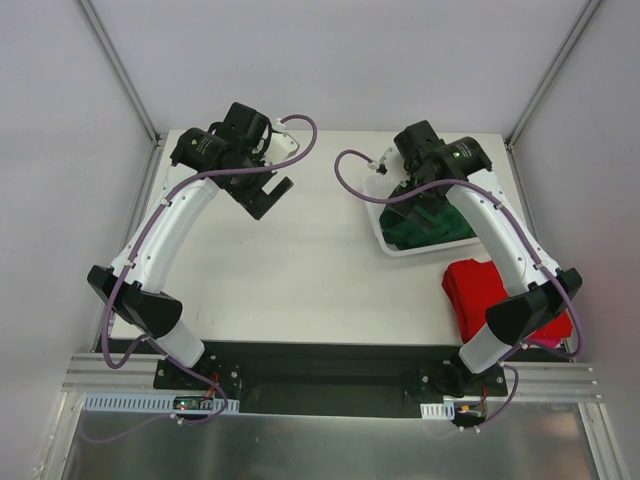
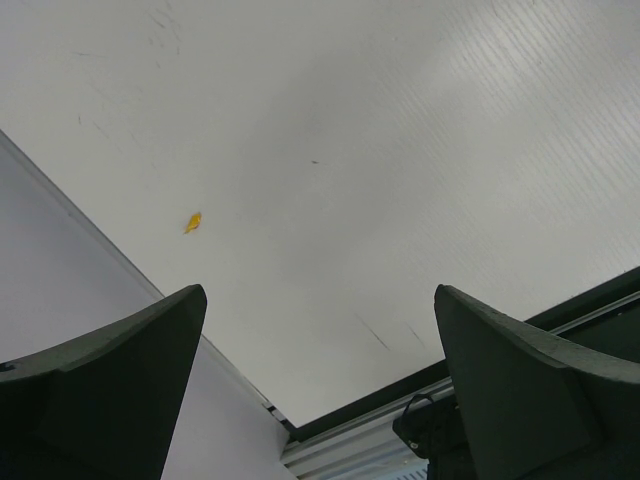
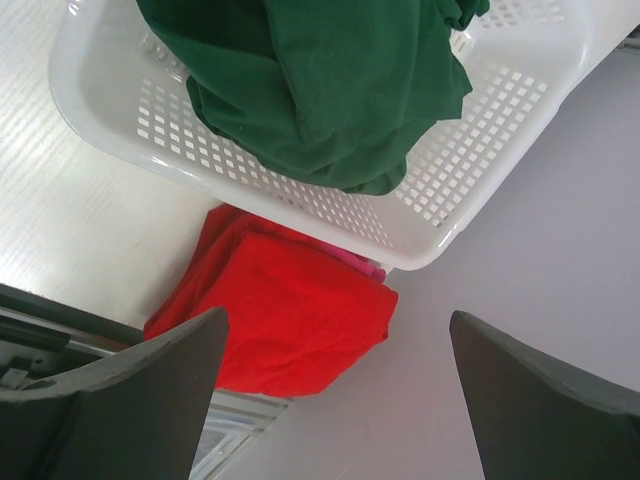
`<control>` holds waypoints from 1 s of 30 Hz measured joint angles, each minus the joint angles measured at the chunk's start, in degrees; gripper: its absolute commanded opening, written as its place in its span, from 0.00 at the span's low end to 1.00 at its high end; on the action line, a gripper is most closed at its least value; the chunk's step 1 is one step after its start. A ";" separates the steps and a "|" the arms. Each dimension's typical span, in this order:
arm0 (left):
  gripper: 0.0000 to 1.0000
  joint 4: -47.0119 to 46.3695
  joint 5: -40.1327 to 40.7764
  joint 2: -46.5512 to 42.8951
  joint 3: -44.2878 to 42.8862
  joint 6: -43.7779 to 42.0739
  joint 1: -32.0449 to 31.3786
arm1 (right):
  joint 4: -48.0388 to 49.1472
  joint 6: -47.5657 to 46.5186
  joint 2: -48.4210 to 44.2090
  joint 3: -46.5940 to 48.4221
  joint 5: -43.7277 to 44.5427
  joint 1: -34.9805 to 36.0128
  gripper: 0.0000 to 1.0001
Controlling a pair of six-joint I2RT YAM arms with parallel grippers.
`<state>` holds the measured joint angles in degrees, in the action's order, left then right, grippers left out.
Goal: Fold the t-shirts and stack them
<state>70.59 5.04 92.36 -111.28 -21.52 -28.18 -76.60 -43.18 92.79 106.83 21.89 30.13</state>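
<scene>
A dark green t-shirt (image 1: 437, 234) (image 3: 330, 90) lies bunched in the white mesh basket (image 1: 384, 232) (image 3: 480, 130) at the back right of the table. A bright red t-shirt (image 1: 477, 290) (image 3: 285, 320) lies folded flat on the table just in front of the basket, near the right edge. My right gripper (image 1: 428, 208) (image 3: 338, 318) hovers over the basket and the green t-shirt, open, with nothing between its fingers. Over the bare back-left part of the table, my left gripper (image 1: 270, 198) (image 2: 320, 290) is open and holds nothing.
The white table (image 1: 300, 270) is flanked by grey walls on the left, right and back. A small yellow speck (image 2: 192, 222) lies on the tabletop near the left edge. A black strip and metal rail (image 1: 330, 375) carry the arm bases along the near edge.
</scene>
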 measured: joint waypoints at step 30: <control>0.99 -0.07 1.90 1.29 -3.34 -0.66 0.00 | 0.04 1.60 0.35 0.33 1.55 -5.64 0.96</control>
<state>70.52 6.94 93.65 -114.63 -22.17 -28.18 -76.55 -41.58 93.14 107.15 23.44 24.49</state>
